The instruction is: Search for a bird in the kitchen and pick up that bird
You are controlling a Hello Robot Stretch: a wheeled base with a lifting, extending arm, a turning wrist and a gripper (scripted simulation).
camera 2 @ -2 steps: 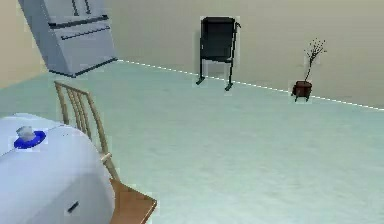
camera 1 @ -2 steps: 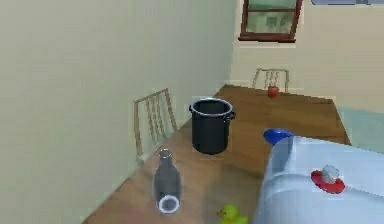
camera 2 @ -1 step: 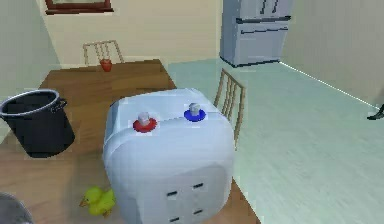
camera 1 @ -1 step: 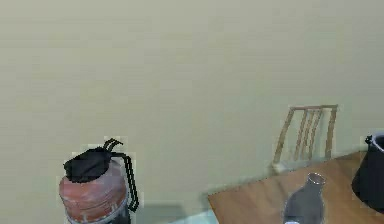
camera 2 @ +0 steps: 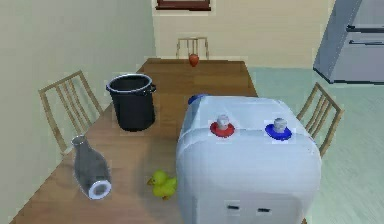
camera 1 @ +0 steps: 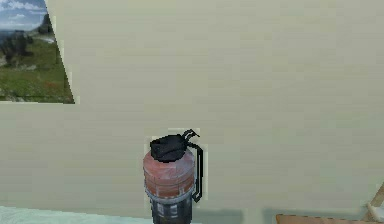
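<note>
Arm side view: yellow bird [camera 2: 163, 184] on table [camera 2: 215, 85] beside white box [camera 2: 250, 170].

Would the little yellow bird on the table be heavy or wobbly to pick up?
Probably light: the yellow bird looks tiny beside the black pot. Its small, rounded shape could slip or tip over if nudged.

Chairs [camera 2: 70, 95] 3. Table [camera 2: 225, 80] 1. Black pot [camera 2: 132, 100] 1. Grey bottle [camera 2: 88, 170] 1. Yellow bird [camera 2: 161, 183] 1. White container [camera 2: 245, 165] 1. Fridge [camera 2: 355, 40] 1. Jug [camera 1: 170, 180] 1.
</note>
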